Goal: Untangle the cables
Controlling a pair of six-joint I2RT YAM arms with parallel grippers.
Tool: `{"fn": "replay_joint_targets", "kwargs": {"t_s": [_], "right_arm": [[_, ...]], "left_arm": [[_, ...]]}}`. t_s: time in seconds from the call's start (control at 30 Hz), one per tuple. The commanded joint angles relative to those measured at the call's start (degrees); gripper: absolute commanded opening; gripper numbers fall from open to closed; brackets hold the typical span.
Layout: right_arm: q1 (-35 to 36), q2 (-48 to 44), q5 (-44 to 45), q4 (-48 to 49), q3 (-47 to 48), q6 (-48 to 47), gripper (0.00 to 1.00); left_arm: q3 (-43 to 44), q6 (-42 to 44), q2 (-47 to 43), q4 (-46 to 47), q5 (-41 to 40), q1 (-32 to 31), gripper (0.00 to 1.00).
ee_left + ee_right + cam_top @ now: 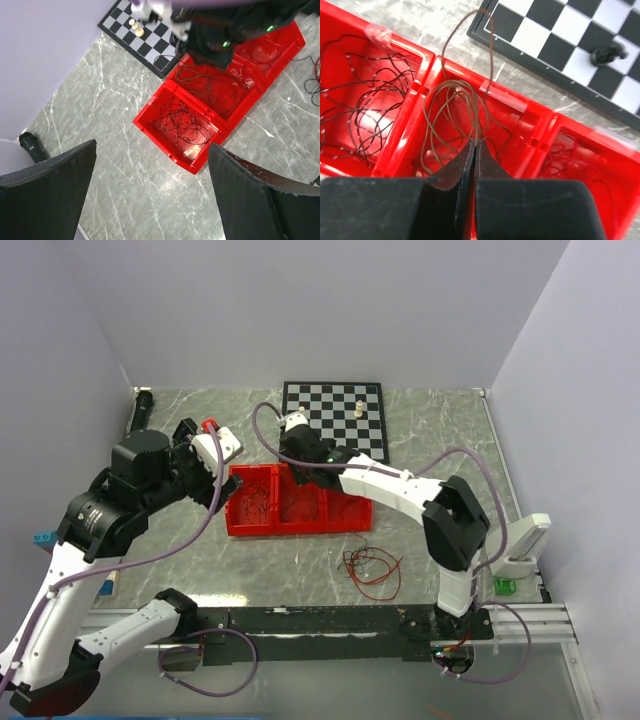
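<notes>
A tangled bundle of thin red and dark cables (pixel 372 570) lies on the table in front of the red three-compartment tray (pixel 352 522). My right gripper (pixel 474 142) is shut on a thin brown wire (pixel 451 97) that coils in the middle compartment and loops up past the far wall. Dark wire (pixel 367 107) fills the left compartment and red wire (pixel 572 162) the right one. My left gripper (pixel 150 195) hangs open above bare table just left of the tray (pixel 165 150), holding nothing. In the top view, the left gripper (pixel 215 483) sits at the tray's left end and the right gripper (pixel 300 477) over its back wall.
A chessboard (pixel 335 415) with a few pieces lies behind the tray. A black cylinder (pixel 143 400) sits at the back left corner. A green item (pixel 505 586) and a white stand (pixel 525 540) are at the right edge. Walls enclose three sides.
</notes>
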Motion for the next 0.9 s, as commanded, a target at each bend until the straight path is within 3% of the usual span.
{"fn": "replay_joint_targets", "kwargs": {"t_s": [0.0,0.07,0.23,0.27,0.57,0.77,0.87], "right_arm": [[0.49,4.1,-0.14,-4.82,5.16,3.03,0.0],[0.4,5.42,-0.59,-6.31,6.48,4.44,0.05],[0.32,1.04,-2.16,-3.61,2.63,7.25,0.46],[0.32,-0.19,-2.52,-3.16,1.92,7.96,0.5],[-0.47,-12.57,-0.94,-5.88,-4.58,9.8,0.57],[-0.83,-29.61,3.63,-11.76,-22.4,16.47,0.67],[-0.39,-40.17,0.66,-15.19,-32.78,21.65,0.75]], "left_arm": [[2.17,-1.14,-0.68,0.57,-1.5,0.25,0.97],[1.9,-1.14,-0.77,0.48,-1.85,0.25,0.97],[0.59,-0.26,-1.39,0.22,-1.41,0.34,0.97],[0.41,-0.26,-1.47,0.22,-1.24,0.34,0.97],[-0.03,1.14,-2.0,-0.31,1.39,0.52,0.97],[-4.42,3.77,-3.58,0.65,5.7,0.51,0.97],[-6.71,5.53,-4.2,0.92,7.11,0.43,0.97]]}}
